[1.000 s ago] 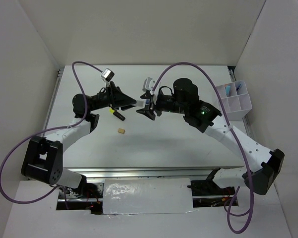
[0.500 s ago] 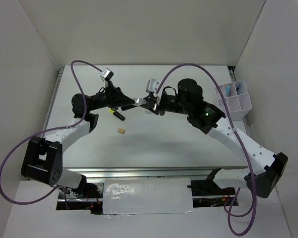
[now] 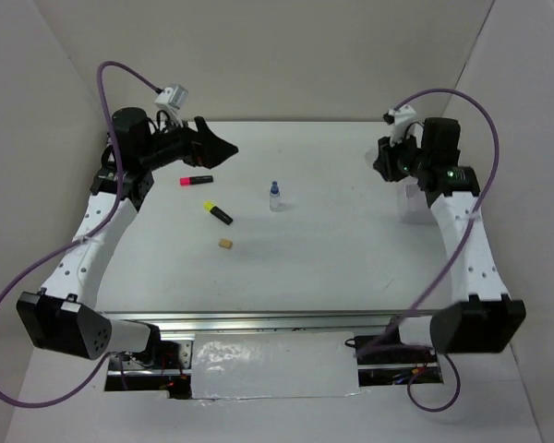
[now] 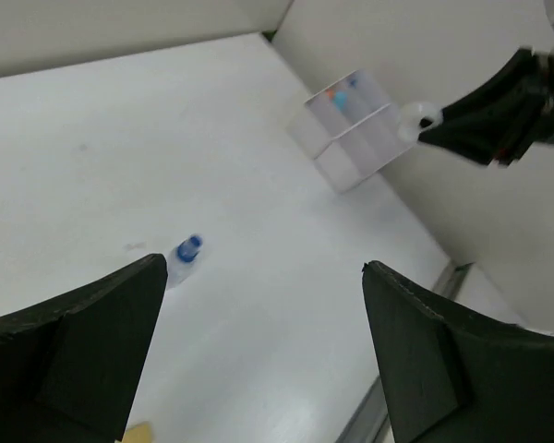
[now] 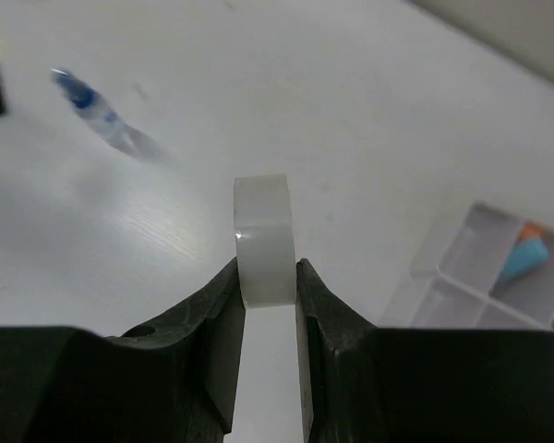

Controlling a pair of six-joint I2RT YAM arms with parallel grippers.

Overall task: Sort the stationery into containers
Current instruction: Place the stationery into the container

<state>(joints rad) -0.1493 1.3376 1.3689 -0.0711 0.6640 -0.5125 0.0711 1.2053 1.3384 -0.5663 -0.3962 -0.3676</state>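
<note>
My right gripper is shut on a small white tape roll, held upright above the table just left of the containers, a clear divided tray. In the top view the right gripper hangs at the far right, with its arm covering most of the tray. My left gripper is open with nothing in it, raised left of the middle, toward the back. On the table lie a pink highlighter, a yellow highlighter, a tiny blue-capped bottle and a tan eraser.
A blue-capped item lies in one tray compartment. White walls enclose the table at the back and on both sides. The left wrist view shows the bottle, the tray and the metal rail at the table's near edge.
The grippers met at mid-table. The left one opened and drew back a little to the left and toward the back. The right one closed on the tape roll and carried it right to the tray, uncovering the bottle.
</note>
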